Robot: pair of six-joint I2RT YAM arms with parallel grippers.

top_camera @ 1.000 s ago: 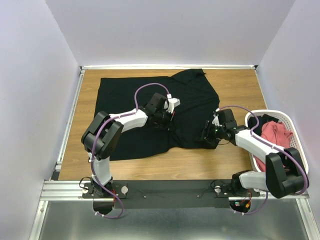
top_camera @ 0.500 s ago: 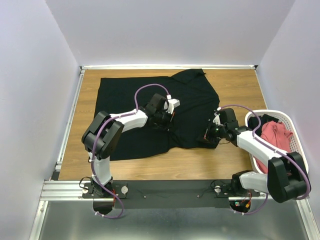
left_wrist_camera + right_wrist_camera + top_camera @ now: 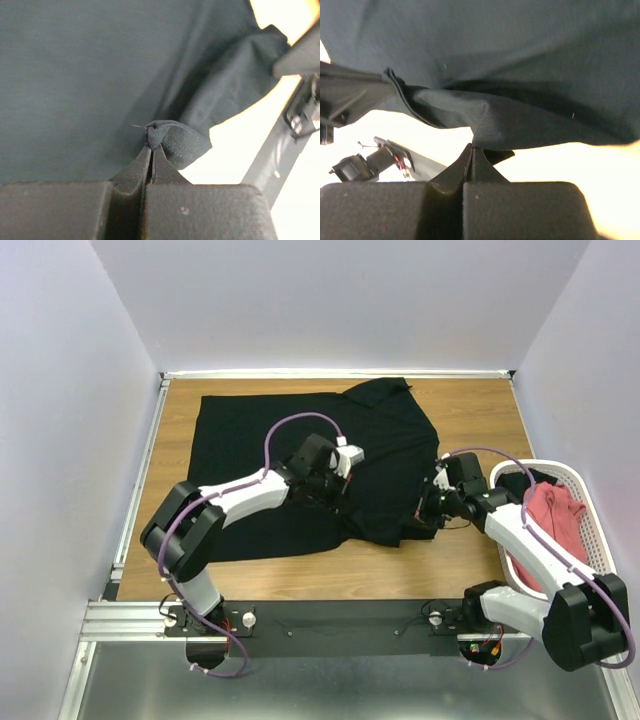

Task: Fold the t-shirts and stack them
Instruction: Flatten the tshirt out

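Right jaws newly shut, black t-shirt [image 3: 250, 430] bunched

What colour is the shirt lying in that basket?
The shirt is salmon-red, best seen from the top camera.

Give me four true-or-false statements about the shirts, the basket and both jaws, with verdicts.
1. The black t-shirt lies spread on the table. True.
2. The left jaws stand open above it. False: they are shut on a fold of its hem.
3. A salmon-red t-shirt lies in the white basket. True.
4. The right jaws hold the salmon-red t-shirt. False: they are shut on the black t-shirt's near-right edge.
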